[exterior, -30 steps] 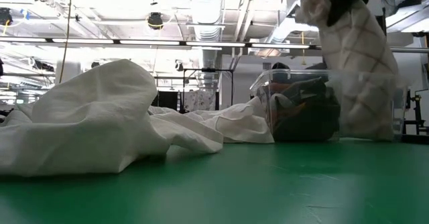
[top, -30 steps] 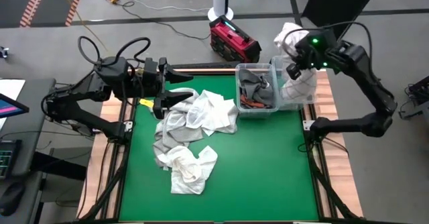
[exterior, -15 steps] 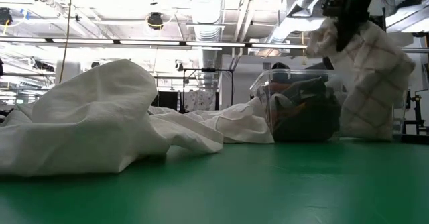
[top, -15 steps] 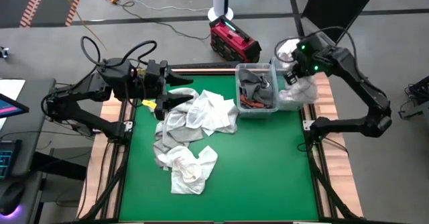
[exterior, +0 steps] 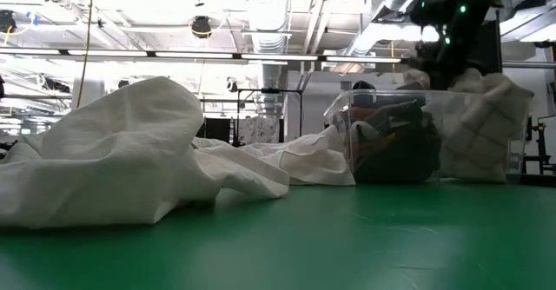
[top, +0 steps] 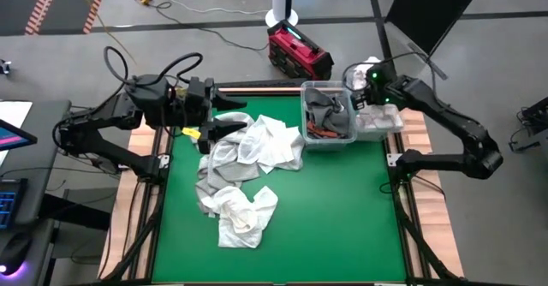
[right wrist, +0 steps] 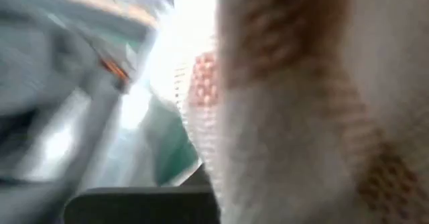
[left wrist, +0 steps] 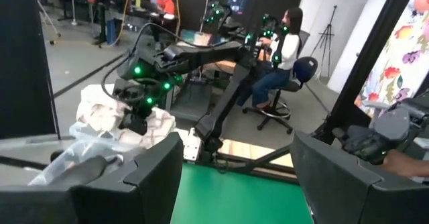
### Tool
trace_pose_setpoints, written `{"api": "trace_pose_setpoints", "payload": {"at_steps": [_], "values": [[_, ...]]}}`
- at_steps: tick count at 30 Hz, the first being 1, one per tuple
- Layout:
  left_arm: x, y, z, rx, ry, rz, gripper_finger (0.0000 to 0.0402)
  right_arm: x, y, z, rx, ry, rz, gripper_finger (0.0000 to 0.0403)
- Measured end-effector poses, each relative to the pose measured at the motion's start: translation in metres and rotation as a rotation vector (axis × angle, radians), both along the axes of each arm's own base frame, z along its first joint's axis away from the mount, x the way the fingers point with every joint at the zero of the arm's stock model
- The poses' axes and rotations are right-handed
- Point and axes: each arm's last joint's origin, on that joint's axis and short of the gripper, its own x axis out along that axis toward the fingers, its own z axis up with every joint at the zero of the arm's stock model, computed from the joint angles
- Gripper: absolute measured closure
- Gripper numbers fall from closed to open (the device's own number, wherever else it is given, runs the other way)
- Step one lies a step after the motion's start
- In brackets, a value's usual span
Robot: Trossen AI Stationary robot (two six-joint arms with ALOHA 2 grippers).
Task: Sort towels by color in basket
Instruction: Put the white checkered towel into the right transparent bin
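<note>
A heap of white and light grey towels (top: 248, 149) lies on the green table, with a second bunch (top: 240, 213) nearer; in the low view the heap (exterior: 122, 160) fills the left. Two clear bins stand at the far right. The left bin (top: 325, 115) holds dark grey and rust-orange towels. My right gripper (top: 366, 98) is down over the right bin (top: 390, 125), shut on the white red-checked towel (exterior: 478, 121), which is bunched inside. My left gripper (top: 221, 119) is open at the heap's far left edge; its wrist view shows both fingers spread (left wrist: 234, 157). My right gripper holds the checked towel from above, pointing down into the right bin. Cloth (right wrist: 288, 117) covers its wrist view, and the arm hides the fingertips elsewhere, so the held part cannot be told. The towel's lower part (exterior: 486, 142) rests slack in the bin.
A red device (top: 300, 50) and cables lie beyond the far edge. Wooden rails (top: 141, 192) border the table. Bare green surface (top: 342, 217) spreads over the near right. Seated people (left wrist: 281, 56) show in the room behind.
My right gripper has come down and a little toward the table's left, bringing the checked towel with it. The towel, which hung long above the right bin, has sunk and bunched up inside it.
</note>
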Motion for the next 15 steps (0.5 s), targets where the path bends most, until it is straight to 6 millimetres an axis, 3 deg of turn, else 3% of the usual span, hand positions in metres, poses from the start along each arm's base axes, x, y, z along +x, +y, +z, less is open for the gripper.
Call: {"api": "trace_pose_setpoints", "payload": {"at_steps": [9, 15], "values": [[-0.003, 0.0, -0.002, -0.008, 0.026, -0.001, 0.0137, 0.001, 0.007, -0.03, 0.036, 0.048, -0.045, 0.0373], [-0.003, 0.0, -0.002, -0.004, 0.029, -0.001, 0.0137, 0.003, 0.018, -0.058, 0.187, -0.02, 0.024, 0.0373]]}}
